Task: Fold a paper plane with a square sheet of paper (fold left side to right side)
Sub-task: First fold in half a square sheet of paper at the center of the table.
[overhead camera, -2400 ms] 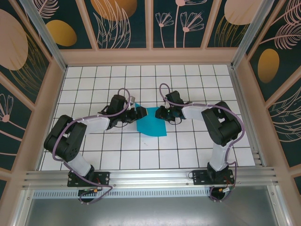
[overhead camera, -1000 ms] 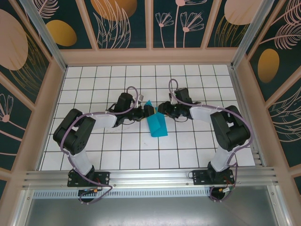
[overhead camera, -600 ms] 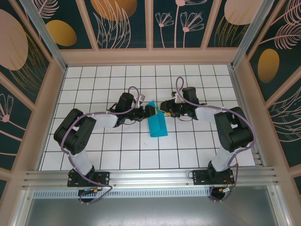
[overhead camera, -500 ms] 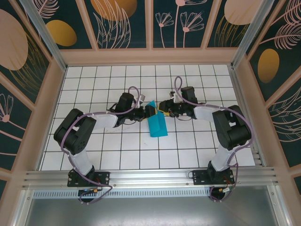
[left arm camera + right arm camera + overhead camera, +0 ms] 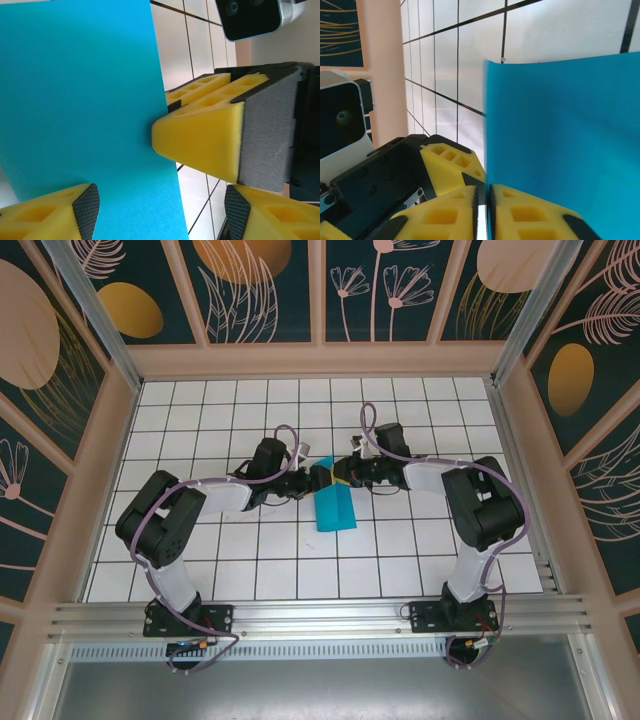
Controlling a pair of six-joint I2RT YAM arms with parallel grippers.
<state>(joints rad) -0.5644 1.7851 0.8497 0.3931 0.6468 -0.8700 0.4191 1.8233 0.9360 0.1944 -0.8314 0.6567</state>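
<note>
At the near edge of the table (image 5: 200,550) the two arm bases stood side by side, with bare white grid tiles between them and the work. Mid-table lay the sheet of paper (image 5: 335,510), plain teal-blue and unmarked, folded over into a narrow strip. Its near end rested flat on the tiles. Its far end rose off the surface, up between the two grippers. From the left wrist the raised part stood as a smooth flat panel with a clean straight edge, and no crease showed on it.

The right gripper (image 5: 343,476) was clenched on that raised edge. From its own wrist camera the yellow pads (image 5: 505,205) met with the thin paper slipping down into the seam between them. The left gripper (image 5: 317,478) was spread wide, its fingers well apart on either side of the panel. One finger seemed to sit just beside the paper's face, though whether it touched I could not tell. The two grippers faced each other nose to nose, very close, with the sheet between them.

Open tiles ran all around the sheet, to left, right and beyond. Farther out, the wooden side rails (image 5: 118,440) and the back rail (image 5: 320,360) bounded the floor, well apart from the paper and both grippers.
</note>
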